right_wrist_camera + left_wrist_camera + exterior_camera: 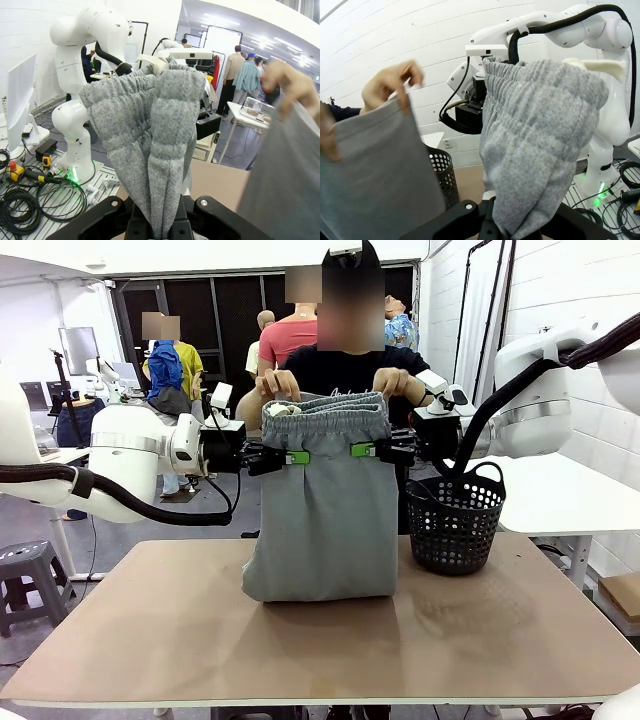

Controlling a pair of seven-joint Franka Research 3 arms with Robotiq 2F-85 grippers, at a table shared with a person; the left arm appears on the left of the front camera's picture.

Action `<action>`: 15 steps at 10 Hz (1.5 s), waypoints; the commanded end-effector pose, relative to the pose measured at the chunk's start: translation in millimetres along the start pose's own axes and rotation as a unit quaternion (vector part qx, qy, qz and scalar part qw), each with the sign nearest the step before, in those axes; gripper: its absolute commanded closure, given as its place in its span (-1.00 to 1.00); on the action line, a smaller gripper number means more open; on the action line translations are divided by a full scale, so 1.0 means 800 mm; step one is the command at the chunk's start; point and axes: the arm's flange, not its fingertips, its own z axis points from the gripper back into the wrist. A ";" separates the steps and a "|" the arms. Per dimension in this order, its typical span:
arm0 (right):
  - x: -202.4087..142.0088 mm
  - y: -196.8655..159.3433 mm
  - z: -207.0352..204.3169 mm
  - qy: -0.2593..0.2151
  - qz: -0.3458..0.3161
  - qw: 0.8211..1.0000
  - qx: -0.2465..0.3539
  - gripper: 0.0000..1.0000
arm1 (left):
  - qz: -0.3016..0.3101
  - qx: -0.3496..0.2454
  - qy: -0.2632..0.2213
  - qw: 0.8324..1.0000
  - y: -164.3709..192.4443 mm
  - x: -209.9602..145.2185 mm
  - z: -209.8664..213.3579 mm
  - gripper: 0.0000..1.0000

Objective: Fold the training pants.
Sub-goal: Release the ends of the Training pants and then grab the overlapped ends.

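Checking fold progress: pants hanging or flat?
Hanging upright: training pants pinched by left gripper and right gripper, hem on table.

A tan, matte table (150, 640) carries a black plastic mesh basket (455, 530), which stands upright with its handle raised. Just left of the basket in the front view, the lower end of the light grey training pants (320, 540) rests on the tabletop. The corner farthest from the basket is slightly bunched. The basket's soft shadow falls on the table toward the camera.
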 end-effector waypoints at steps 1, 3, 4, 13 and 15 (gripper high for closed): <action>0.000 0.005 0.000 -0.003 0.002 1.000 0.002 1.00 | -0.002 0.000 -0.002 1.000 -0.001 0.004 -0.001 1.00; 0.000 0.005 0.000 -0.003 0.002 1.000 0.002 1.00 | -0.002 0.000 -0.002 1.000 -0.001 0.004 -0.001 1.00; 0.000 0.005 0.000 -0.003 0.002 1.000 0.002 1.00 | -0.002 0.000 -0.002 1.000 -0.001 0.004 -0.001 1.00; 0.000 0.005 0.000 -0.003 0.002 1.000 0.002 1.00 | -0.002 0.000 -0.002 1.000 -0.001 0.004 -0.001 1.00; 0.000 0.005 0.000 -0.003 0.002 1.000 0.002 1.00 | -0.002 0.000 -0.002 1.000 -0.001 0.004 -0.001 1.00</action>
